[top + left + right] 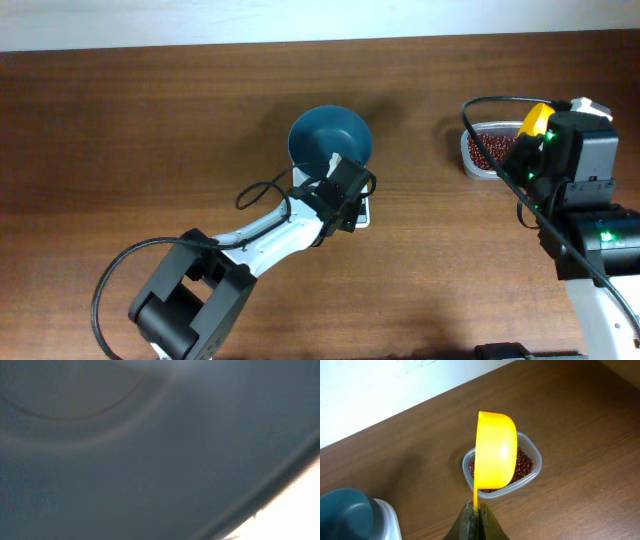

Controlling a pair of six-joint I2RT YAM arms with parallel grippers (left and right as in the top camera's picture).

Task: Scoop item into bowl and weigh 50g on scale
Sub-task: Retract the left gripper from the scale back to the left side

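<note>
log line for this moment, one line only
left gripper: shut at bowl rim | bowl: on scale | right gripper: shut on yellow scoop | scoop: over tub of beans

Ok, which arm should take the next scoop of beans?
Right. The right gripper holds the yellow scoop high above the clear tub of beans. The left gripper is at the bowl on the scale, with no scoop.

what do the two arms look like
Both arms have black boxy joint housings and white links, with loose black cables looping alongside. The left arm shows a long white link; the right arm shows small green lights. The right hand has dark, tapered fingers.
</note>
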